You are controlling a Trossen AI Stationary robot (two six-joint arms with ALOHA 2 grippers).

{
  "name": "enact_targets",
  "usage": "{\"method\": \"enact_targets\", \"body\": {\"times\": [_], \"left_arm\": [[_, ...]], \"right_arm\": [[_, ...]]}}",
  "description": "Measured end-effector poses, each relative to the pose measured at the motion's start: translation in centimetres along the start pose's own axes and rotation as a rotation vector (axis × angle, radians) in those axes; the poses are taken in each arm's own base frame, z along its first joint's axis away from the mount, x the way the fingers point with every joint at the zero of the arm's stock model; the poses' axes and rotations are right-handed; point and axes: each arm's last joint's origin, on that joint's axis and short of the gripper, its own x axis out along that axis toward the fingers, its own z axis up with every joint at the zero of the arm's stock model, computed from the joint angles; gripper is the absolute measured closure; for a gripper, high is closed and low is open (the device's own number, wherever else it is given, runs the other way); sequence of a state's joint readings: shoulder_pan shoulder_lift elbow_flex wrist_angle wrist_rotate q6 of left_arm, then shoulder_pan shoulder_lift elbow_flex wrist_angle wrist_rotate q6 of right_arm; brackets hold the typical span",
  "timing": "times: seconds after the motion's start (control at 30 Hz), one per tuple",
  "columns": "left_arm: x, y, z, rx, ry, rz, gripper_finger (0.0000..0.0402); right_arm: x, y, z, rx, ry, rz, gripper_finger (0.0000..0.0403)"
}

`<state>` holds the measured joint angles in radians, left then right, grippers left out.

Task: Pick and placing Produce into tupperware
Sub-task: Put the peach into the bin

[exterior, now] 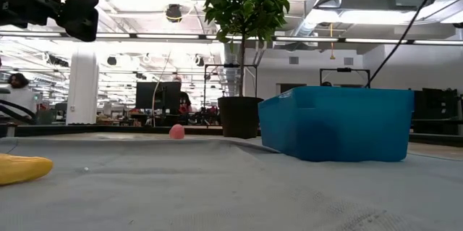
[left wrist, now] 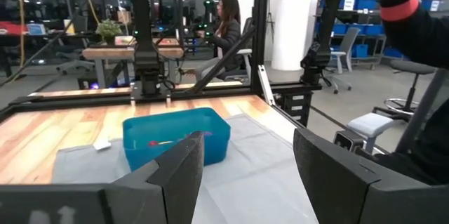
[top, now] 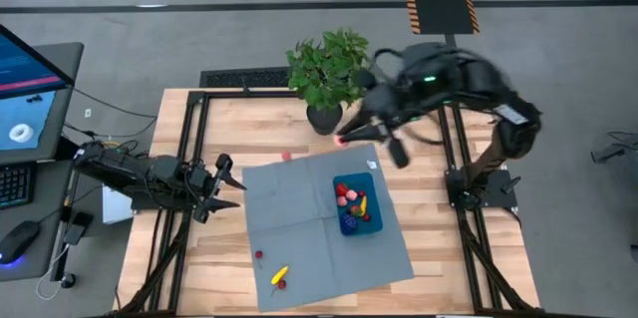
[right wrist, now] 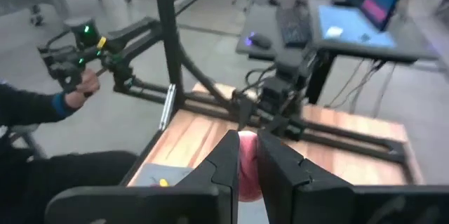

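Overhead, right fingers [right wrist: 243, 159] pinch a pink fruit [right wrist: 248, 171] above the wooden table [top: 439, 258]; left fingers [top: 225, 186] are half open.

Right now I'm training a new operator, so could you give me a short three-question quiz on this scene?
1. True or false: every yellow produce piece lies inside the blue tupperware.
2. Which tool grips a pink produce piece: A, the left tool, or B, the right tool?
3. Fill in: the right tool hangs beside the potted ____.
Key: 1 false, one lies on the grey mat; 2 B; 3 plant.
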<state>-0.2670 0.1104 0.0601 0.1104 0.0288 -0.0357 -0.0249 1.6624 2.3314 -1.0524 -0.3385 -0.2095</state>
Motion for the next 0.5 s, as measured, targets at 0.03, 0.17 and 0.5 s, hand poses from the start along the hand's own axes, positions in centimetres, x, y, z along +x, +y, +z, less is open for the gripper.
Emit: {"method": "enact_targets", "body": {"times": [0.03,0.17,0.5], "left_arm": [[0.0,0.0,0.0,-0.001,0.000,0.004,0.0191],[0.0,-0.2,0.0,-0.003,0.000,-0.012,0.0191],[0.0,-0.3,0.5,0.025,-0.052,0.023,0.0191]], "right_arm": [[-0.9,0.4,0.2,-0.005,-0.013,-0.013,0.0340],[-3.8,2.2,0.7,-0.014,-0.047,-0.010,0.0340],[-3.5,5.6,0.7,-0.291,-0.492,0.067,0.0341]]}}
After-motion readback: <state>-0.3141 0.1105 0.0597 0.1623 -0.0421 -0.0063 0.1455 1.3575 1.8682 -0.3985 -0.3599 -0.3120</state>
